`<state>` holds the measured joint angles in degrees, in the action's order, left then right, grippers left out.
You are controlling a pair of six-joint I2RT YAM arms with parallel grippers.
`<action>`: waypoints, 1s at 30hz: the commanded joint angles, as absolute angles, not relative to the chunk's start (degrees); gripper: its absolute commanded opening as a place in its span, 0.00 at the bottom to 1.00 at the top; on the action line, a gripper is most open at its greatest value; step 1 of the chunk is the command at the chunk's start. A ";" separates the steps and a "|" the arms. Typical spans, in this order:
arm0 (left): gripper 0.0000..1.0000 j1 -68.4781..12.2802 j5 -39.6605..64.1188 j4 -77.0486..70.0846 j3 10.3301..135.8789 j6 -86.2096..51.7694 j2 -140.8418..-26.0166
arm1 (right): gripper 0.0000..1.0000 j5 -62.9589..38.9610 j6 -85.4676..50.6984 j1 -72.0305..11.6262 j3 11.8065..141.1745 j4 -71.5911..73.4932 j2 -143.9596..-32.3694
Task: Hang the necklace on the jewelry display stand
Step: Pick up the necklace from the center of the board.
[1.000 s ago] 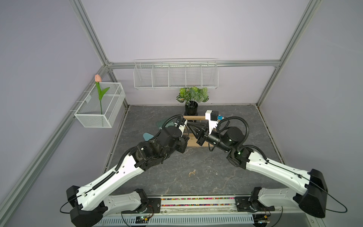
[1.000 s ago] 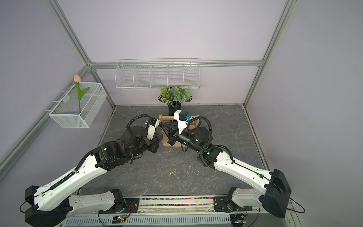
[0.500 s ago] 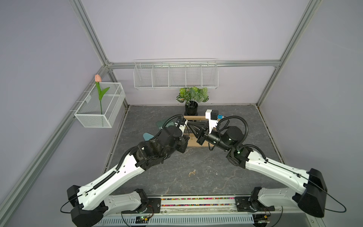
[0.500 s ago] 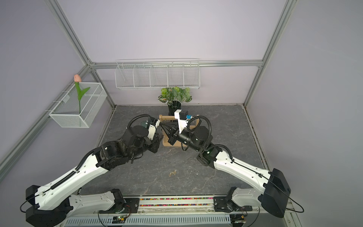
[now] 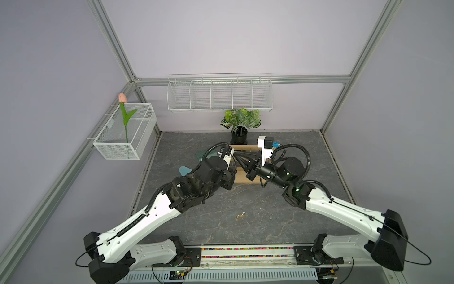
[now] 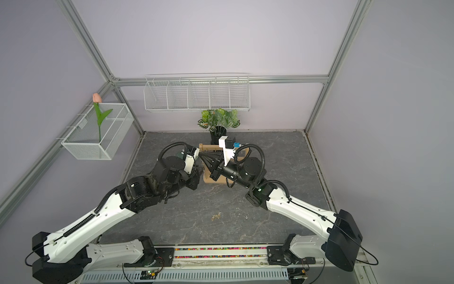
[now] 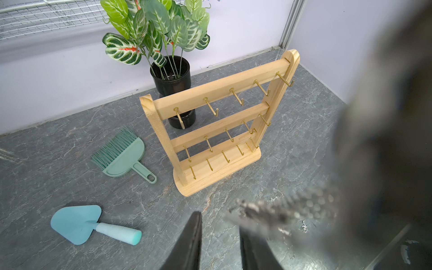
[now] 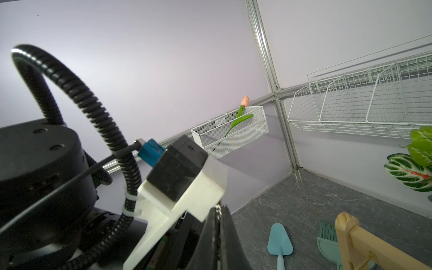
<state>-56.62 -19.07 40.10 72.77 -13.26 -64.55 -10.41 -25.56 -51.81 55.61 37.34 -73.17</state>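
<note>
1. Showing the grip: your right gripper [image 8: 218, 210] is pressed closed on the necklace [image 8: 217, 208], with a few silver links peeping out between its tips. Your left gripper [image 7: 219, 224] stands partly parted, with bare table [image 7: 46, 163] visible between its fingers and nothing visibly held.
2. Location of the necklace: it is aloft in the right gripper, in front of the jewelry display stand [image 7: 210, 98] and clear of every hook. In the left wrist view it reads as a blurred silvery strand just beyond the left fingertips [image 7: 195, 224]. Whether it touches them cannot be told.
3. Handling, as a judgement: expect a very light, limp, fine chain that sags, swings, slips from a loose pinch and snags easily. Pinch it at two points so a short taut span lies between your grippers. Then lower that span over a gold hook [image 7: 236, 97] on the top crossbar.
4. Left wrist view only: the whole stand appears upright, all three rows of hooks empty, with a green brush [image 7: 121, 156] and a blue trowel [image 7: 77, 222] lying beside it.
5. Right wrist view only: the links are caught in the closed tips, which no other view resolves.
6. Both top views only: the two arms meet over the stand [image 5: 245, 147], and the chain is too thin to see. A small gold trinket [image 5: 240, 216] lies loose on the table, well apart.
</note>
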 commanded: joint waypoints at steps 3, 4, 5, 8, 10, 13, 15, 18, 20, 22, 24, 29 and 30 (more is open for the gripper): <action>0.31 -56.47 -17.31 39.79 72.42 -13.36 -65.02 | 0.07 -12.21 -26.98 -51.43 55.75 42.37 -73.63; 0.31 -56.46 -16.94 39.85 72.48 -13.30 -65.12 | 0.07 -12.13 -27.05 -51.38 55.71 42.36 -73.65; 0.31 -56.43 -16.73 39.90 72.48 -13.34 -65.08 | 0.07 -12.20 -27.15 -51.30 55.67 42.45 -73.74; 0.31 -56.39 -16.01 40.55 72.68 -13.30 -65.09 | 0.07 -11.96 -27.00 -50.98 55.59 42.21 -73.66; 0.31 -56.41 -15.83 41.04 72.67 -13.26 -64.82 | 0.07 -11.71 -26.82 -50.72 55.43 42.02 -73.37; 0.31 -56.39 -15.69 41.40 72.52 -13.27 -64.52 | 0.07 -11.76 -26.81 -50.50 55.33 41.92 -73.30; 0.31 -56.43 -15.15 41.40 72.52 -13.32 -64.56 | 0.07 -11.85 -26.72 -50.49 55.38 41.92 -73.39; 0.31 -56.37 -15.42 40.98 72.41 -13.34 -64.64 | 0.07 -12.51 -26.96 -50.48 55.56 42.10 -73.64; 0.31 -56.41 -14.97 40.78 72.60 -13.31 -64.96 | 0.07 -12.69 -27.03 -50.52 55.71 42.01 -73.65; 0.31 -56.35 -15.26 40.70 72.68 -13.45 -65.14 | 0.07 -12.72 -26.98 -50.45 55.68 42.01 -73.46; 0.31 -56.39 -16.11 40.72 72.64 -13.34 -65.10 | 0.07 -13.23 -27.13 -50.48 55.69 42.10 -73.39; 0.31 -56.18 -17.94 41.05 72.94 -13.05 -65.19 | 0.07 -14.63 -28.15 -50.45 55.77 42.86 -73.45; 0.31 -56.12 -18.16 40.97 72.86 -13.03 -65.12 | 0.07 -15.05 -28.49 -50.45 55.85 43.06 -73.53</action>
<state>-56.51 -17.12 39.70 72.77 -13.26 -64.55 -12.16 -27.14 -50.43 55.61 38.48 -73.43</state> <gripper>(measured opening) 0.307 0.070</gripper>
